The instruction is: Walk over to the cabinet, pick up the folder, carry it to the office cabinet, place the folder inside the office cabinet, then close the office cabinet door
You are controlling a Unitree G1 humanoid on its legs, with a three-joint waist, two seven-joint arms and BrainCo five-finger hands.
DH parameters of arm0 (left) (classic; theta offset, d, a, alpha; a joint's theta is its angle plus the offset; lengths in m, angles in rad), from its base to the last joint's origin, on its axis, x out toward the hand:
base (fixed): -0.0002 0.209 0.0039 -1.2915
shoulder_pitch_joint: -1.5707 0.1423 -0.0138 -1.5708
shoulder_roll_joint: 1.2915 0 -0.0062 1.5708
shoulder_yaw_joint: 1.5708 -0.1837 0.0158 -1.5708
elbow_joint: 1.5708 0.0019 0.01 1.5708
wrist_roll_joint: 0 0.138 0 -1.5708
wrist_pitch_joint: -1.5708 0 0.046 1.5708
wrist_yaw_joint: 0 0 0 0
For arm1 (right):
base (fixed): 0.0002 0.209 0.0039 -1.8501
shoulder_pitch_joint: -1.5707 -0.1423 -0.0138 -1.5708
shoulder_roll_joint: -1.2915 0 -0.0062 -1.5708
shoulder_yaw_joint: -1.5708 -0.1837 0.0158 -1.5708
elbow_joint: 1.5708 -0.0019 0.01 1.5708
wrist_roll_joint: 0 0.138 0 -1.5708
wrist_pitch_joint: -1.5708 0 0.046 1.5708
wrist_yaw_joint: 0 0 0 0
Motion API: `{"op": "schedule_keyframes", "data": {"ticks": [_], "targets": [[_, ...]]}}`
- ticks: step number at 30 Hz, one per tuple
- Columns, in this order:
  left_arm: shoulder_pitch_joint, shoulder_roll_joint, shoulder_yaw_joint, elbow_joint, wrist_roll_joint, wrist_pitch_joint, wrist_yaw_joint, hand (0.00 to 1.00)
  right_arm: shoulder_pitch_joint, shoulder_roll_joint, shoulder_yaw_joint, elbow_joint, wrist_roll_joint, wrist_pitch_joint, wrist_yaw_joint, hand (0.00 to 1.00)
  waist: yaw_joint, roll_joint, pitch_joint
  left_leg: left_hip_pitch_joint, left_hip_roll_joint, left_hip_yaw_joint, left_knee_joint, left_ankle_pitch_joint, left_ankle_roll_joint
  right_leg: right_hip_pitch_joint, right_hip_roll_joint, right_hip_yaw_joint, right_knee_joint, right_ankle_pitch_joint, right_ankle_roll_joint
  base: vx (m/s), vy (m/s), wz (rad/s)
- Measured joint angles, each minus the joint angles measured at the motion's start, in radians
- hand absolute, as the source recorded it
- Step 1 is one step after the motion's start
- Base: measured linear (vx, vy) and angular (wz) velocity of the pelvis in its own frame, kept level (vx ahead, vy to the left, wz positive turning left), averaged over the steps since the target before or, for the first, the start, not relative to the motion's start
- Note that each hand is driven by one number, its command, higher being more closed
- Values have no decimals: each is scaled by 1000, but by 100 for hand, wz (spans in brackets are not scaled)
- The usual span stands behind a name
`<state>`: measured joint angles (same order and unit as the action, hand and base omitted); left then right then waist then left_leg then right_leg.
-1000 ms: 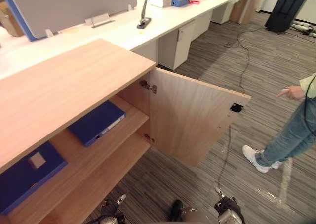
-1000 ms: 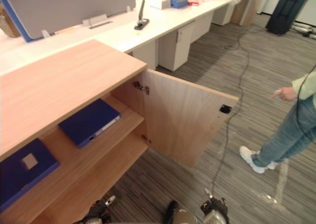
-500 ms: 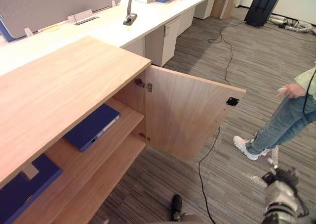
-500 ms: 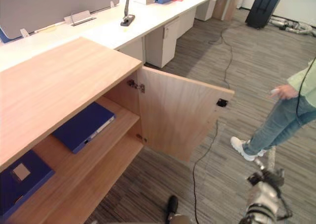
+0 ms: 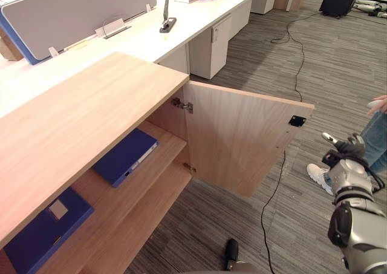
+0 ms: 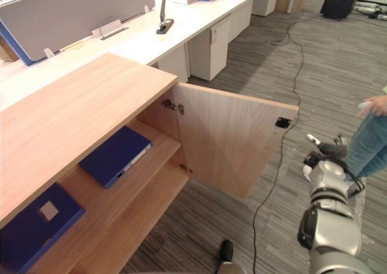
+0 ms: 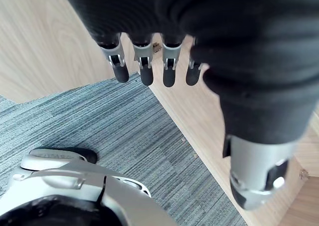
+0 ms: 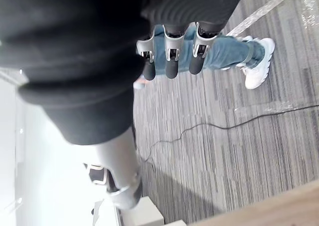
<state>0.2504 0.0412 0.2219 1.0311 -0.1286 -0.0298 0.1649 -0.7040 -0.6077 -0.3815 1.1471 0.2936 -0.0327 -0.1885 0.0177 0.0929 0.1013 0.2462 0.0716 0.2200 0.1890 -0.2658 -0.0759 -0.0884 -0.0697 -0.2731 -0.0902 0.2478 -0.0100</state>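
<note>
- A blue folder (image 5: 127, 157) lies flat on the upper shelf (image 5: 166, 142) of the wooden office cabinet (image 5: 78, 110), near the shelf's hinge-side end.
- A second blue folder (image 5: 45, 231) lies further left on the same shelf.
- The cabinet door (image 5: 242, 135) stands wide open.
- The right hand (image 5: 347, 153) is raised beyond the door's free edge, apart from it, fingers (image 8: 172, 61) relaxed and empty.
- The left hand (image 7: 143, 61) hangs beside the cabinet over the carpet (image 7: 124, 131), fingers loose, holding nothing.
- A person (image 5: 378, 132) in jeans stands at the right.
</note>
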Motion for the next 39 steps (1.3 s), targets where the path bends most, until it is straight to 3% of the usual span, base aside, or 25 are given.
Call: {"op": "schedule_keyframes", "data": {"ticks": [8, 13, 19, 20, 26, 29, 31, 33, 35, 37, 39], "targets": [[-10, 1, -1, 0, -2, 0, -1, 0, -126, -16, 169, 26, -1, 1, 55, 0, 22, 12, 42, 13, 5, -15, -40, 0, 0, 0, 4, -2, -1, 0, 1, -54, 34, 7], [-14, 0, -7, -1, 0, -2, -1, 0, -136, -7, 368, -33, 2, 3, 98, 0, 30, 11, 55, 9, 11, -17, -52, -1, -1, -12, 9, 5, -1, 0, 1, -44, 35, 1], [-12, 3, -23, -1, 7, -4, -24, 0, -16, -77, 616, -275, 0, 2, 162, 0, 1, 9, 69, -3, 18, -7, -31, 0, -2, -34, 28, 41, -1, 2, -2, -20, 16, -24], [-12, 10, -40, -1, 13, -9, -32, 0, 14, -94, 710, -315, -1, 1, 196, 0, -6, 5, 71, -4, 20, -6, -12, 7, -14, -33, 34, 58, -1, 2, -2, -8, 0, -33], [-13, 23, -79, -3, 42, -20, -39, 0, 68, -168, 898, -478, -27, -23, 271, 0, -25, -8, 76, -21, 33, -7, 22, -9, -3, -36, 49, 64, -1, 1, -3, -31, -20, -10], [-15, 38, -81, -1, 48, -20, -39, 0, 87, -196, 1025, -612, -66, -29, 344, 0, -26, -23, 56, -23, 58, -5, -22, -47, -12, -64, 87, 63, 0, 6, -8, -80, 2, -8], [-15, 68, -76, 2, 54, -19, -39, 0, 153, -201, 1102, -762, -110, -68, 420, 0, -24, -80, 47, -27, 57, -1, -30, -42, -5, -70, 90, 62, -1, 7, -9, -85, -19, -2], [-16, 76, -73, 1, 60, -18, -40, 0, 206, -187, 1151, -875, -124, -89, 467, 0, -22, -88, 37, -27, 60, -1, -31, -44, -3, -70, 96, 61, 0, 7, -9, -19, -12, 1], [-40, 76, -71, -3, 70, -19, -42, 0, 272, -156, 1238, -914, -175, -96, 576, 0, -9, -93, 33, -32, 63, -6, -31, -43, -4, -71, 96, 61, 0, 11, -14, 8, 7, 11], [-54, 70, -67, -7, 72, -21, -43, 0, 374, -120, 1310, -876, -218, -78, 642, 0, 16, -88, 36, -36, 64, -15, -37, -38, -12, -75, 96, 60, 0, 24, -30, 33, 29, 15], [-53, 59, -57, -8, 72, -20, -42, 0, 478, -75, 1326, -831, -251, -62, 677, 0, 21, -75, 43, -37, 67, -15, -47, -28, -29, -82, 93, 61, 3, 25, -31, 71, 60, 3]]}}
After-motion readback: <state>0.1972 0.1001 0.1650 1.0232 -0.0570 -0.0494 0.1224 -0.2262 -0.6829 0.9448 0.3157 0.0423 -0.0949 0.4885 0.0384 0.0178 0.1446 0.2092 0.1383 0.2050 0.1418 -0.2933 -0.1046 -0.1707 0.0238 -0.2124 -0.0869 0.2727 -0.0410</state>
